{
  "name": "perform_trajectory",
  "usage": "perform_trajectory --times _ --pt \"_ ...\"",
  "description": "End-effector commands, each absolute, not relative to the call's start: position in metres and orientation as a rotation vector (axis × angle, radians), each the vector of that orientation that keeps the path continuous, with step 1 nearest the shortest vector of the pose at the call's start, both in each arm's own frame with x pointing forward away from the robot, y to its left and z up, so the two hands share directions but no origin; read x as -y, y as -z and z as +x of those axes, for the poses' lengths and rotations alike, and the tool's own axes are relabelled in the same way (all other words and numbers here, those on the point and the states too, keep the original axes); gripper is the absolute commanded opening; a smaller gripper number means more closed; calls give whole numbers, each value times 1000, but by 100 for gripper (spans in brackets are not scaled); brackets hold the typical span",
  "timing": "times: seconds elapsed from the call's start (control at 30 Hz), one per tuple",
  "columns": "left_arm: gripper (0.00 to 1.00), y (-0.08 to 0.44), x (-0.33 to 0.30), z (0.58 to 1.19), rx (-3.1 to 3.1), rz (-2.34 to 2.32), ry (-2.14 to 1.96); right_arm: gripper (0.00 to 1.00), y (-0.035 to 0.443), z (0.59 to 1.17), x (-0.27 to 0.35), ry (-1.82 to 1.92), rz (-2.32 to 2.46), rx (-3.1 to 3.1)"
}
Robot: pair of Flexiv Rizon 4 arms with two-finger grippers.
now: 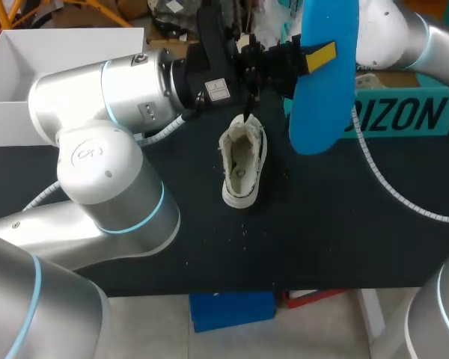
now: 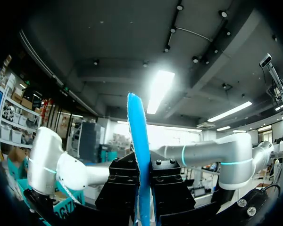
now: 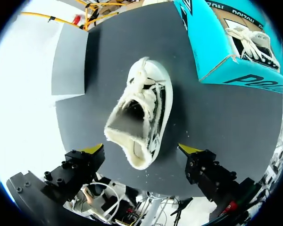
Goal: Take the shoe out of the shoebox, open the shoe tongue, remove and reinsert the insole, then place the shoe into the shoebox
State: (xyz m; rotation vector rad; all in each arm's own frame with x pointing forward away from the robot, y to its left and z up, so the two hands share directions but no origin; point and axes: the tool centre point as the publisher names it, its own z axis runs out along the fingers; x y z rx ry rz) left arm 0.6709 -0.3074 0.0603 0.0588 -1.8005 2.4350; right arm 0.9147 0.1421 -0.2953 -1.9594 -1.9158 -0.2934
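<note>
Gripping the blue insole point(image 1: 325, 82) aloft, the left hand point(image 1: 314, 60) hangs above the worktop point(image 1: 322, 224); the right hand point(image 3: 141, 149) gapes wide over a shoe point(image 3: 141, 108), with a second shoe point(image 3: 252, 40) in the teal shoebox point(image 3: 212, 52).

The head camera looks down from above and behind onto the table point(image 1: 344, 224). The right wrist camera faces straight down, close over the shoe point(image 3: 140, 113), which both views share. The left wrist camera points upward along the blue insole point(image 2: 140, 155).

White sneaker point(image 1: 243, 161): upright on table, tongue pulled open; blue insole point(image 1: 322, 112): held aloft, vertical; teal shoebox point(image 1: 408, 112): near sneaker.
</note>
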Motion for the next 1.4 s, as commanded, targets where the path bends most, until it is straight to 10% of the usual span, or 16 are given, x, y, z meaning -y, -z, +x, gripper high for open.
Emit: perform_trajectory --times 0.03,1.4 --pt "0 -61 309 669 1806 65 -2434 100 278 901 -127 592 -1814 1822" --pt "0 -61 309 669 1806 65 -2434 100 258 877 -101 1233 -1422 1264"
